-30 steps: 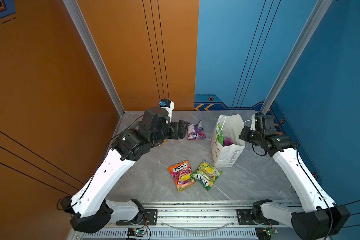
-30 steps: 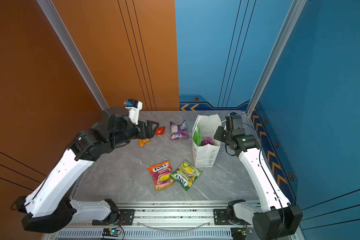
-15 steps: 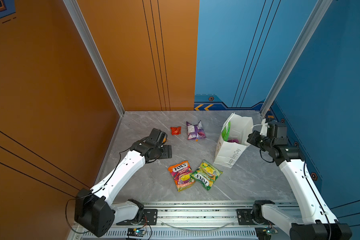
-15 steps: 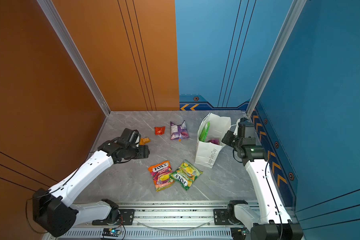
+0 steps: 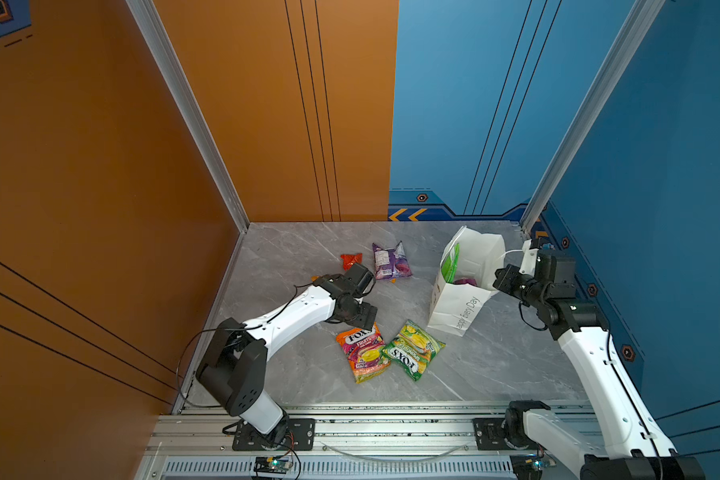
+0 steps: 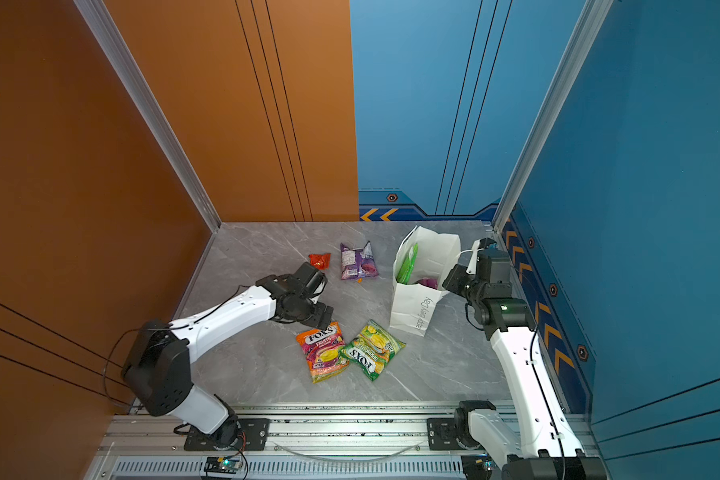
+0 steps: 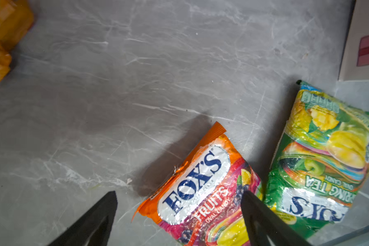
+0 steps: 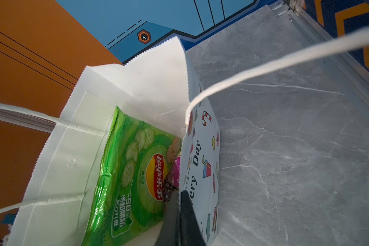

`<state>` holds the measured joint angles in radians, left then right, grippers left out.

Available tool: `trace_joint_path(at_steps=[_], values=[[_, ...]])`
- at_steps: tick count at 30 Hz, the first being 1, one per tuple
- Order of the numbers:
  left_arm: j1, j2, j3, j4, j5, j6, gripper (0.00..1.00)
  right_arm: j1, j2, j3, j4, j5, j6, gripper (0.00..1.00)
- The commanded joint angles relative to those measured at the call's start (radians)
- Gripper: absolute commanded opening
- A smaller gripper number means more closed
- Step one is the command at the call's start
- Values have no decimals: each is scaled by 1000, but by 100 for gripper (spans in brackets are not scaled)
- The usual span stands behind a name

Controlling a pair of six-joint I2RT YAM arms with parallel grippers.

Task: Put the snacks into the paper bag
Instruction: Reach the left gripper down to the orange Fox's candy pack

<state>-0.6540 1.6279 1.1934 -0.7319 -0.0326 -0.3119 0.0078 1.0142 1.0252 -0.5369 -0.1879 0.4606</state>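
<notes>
- Found the black left gripper (image 5: 362, 316) spread wide and empty, low over the grey marbled tabletop (image 5: 292, 374).
- Placed it right at the far end of the glossy orange FOX'S candy bag (image 5: 362, 351), which lay flat on the tabletop.
- Saw in the left wrist view the orange bag's top corner lying between the two black fingertips (image 7: 107, 204). Could not tell whether either touched it.
- Noted the glossy green FOX'S candy bag (image 5: 412, 349) just beside the orange one, touching it along one edge, on the side nearer the paper bag.
- Found the black right gripper (image 8: 179, 196) clamped on one side wall of the tall white paper bag with "Happy Every Day" print (image 5: 458, 307). Saw one finger inside the wall and one outside.
- Made out a large green Lay's chip bag (image 8: 136, 170) standing inside against the bag's wall, with a purple packet (image 8: 175, 170) tucked beside it.
- Saw only in the top views a purple foil packet (image 6: 357, 261) and a small red packet (image 6: 319, 260) lying on the tabletop beyond the left gripper, well apart from the paper bag.
- Caught only in the left wrist view a small orange packet (image 7: 2, 38), blurred at the frame's edge.
- Got only from the right wrist view the Lay's logo and the white cord handle (image 8: 264, 66) arching across the frame.
</notes>
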Motion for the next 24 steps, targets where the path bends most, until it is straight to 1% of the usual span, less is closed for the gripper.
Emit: trace_joint_path(at_steps=[1, 4, 9, 11, 15, 17, 20, 24], values=[[-42, 71, 77, -83, -14, 60, 93, -8, -26, -4, 18, -5, -25, 0], [-72, 132, 129, -150, -46, 68, 94, -8, -22, -4, 20, -9, -23, 0], [-81, 208, 164, -223, -101, 62, 93, -8, -19, -4, 20, -19, -19, 0], [-80, 216, 156, -227, -124, 50, 94, -8, -17, -5, 18, -21, -17, 0], [-72, 223, 124, -225, -118, 19, 94, -8, -10, -4, 14, -18, -16, 0], [-69, 231, 109, -225, -133, 8, 94, -8, -6, -2, 14, -18, -13, 0], [-48, 233, 84, -224, -157, -30, 94, -8, -3, 1, 11, -19, -14, 0], [16, 208, 35, -199, -175, -95, 94, -6, -3, 3, 8, -19, -14, 0]])
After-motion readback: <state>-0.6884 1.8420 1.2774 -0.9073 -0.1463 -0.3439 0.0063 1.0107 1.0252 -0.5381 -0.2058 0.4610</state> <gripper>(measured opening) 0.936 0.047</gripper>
